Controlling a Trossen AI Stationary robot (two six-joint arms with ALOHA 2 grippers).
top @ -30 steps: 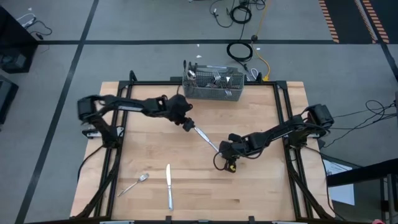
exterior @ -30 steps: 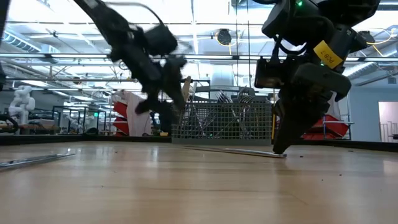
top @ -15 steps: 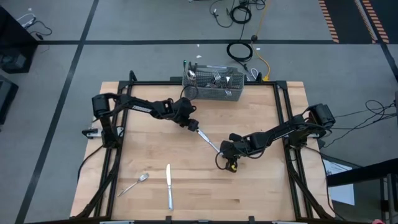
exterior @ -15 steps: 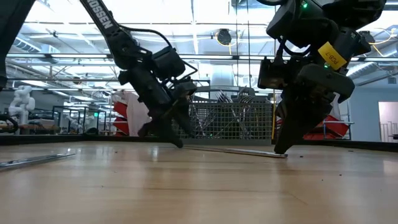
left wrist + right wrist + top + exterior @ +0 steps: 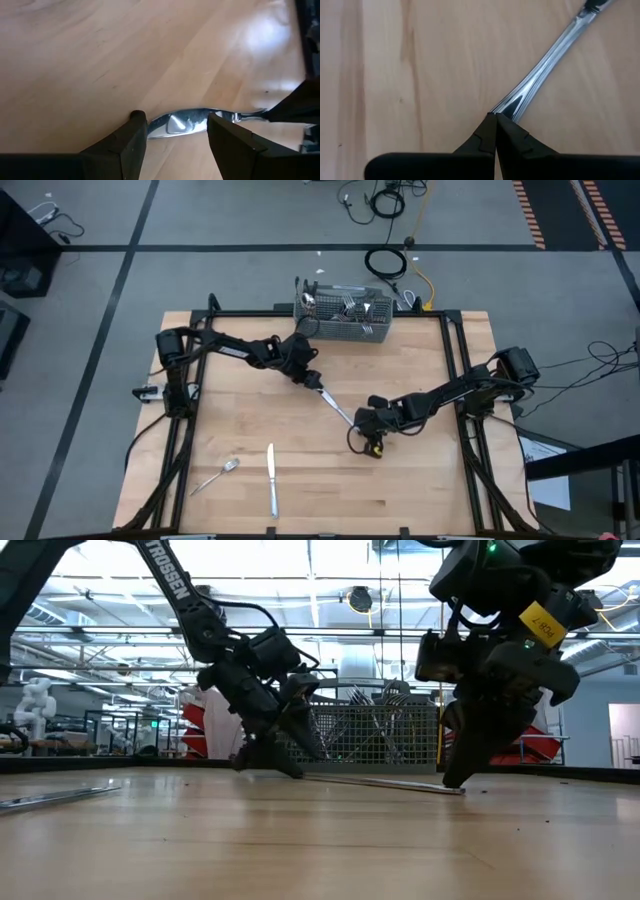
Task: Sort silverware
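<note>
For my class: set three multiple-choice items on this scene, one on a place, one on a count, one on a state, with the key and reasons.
1. Where is the wire basket?
A. the table's far edge
B. the table's centre
C. the floor

2. How many utensils lie alone near the table's front-left?
A. none
B. two
C. five

3. How is the left claw?
A. shut
B. open, astride a utensil's end
C. out of view

Key: 1 A, it stands at the far edge; 2 B, a fork and a knife; 3 B, its fingers flank the centre utensil.

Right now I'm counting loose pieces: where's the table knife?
In the high view, the table knife lies near the table's front edge, left of centre, with a fork just to its left, away from both grippers.
</note>
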